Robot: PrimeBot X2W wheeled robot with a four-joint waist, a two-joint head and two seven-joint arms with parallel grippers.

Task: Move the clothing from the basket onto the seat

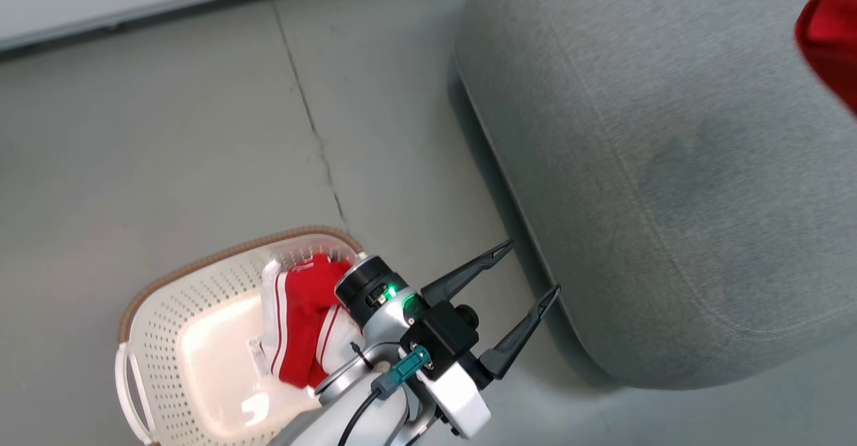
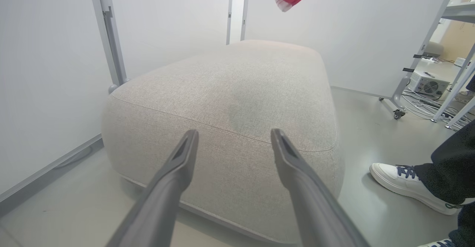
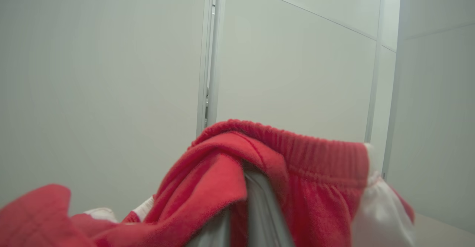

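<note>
nearest the robot, a cream-white oval plastic laundry basket (image 1: 167, 312) with perforated walls and a brown woven-look rim sits on the smooth grey floor (image 1: 167, 131). a crumpled red garment with white stripes (image 1: 301, 319) lies inside it, on the side toward the seat, partly hidden by the left arm. the left gripper (image 1: 532, 268) hangs over the floor between basket and seat. its two long dark fingers are spread wide with nothing between them, pointing at the seat's near side. beyond it stands the large grey fabric-upholstered seat cushion (image 1: 669, 165), rounded at the edges, with a stitched seam around its top. further on, the right gripper (image 3: 254, 187) is clamped closed on a second red soft garment with a gathered waistband and white trim (image 3: 319, 173). this garment drapes over the fingers and hangs in the air above the far part of the seat, not touching it. a person's white shoe (image 2: 404, 185) rests on the floor beside the seat. white wall panels (image 2: 167, 17) stand behind.
</note>
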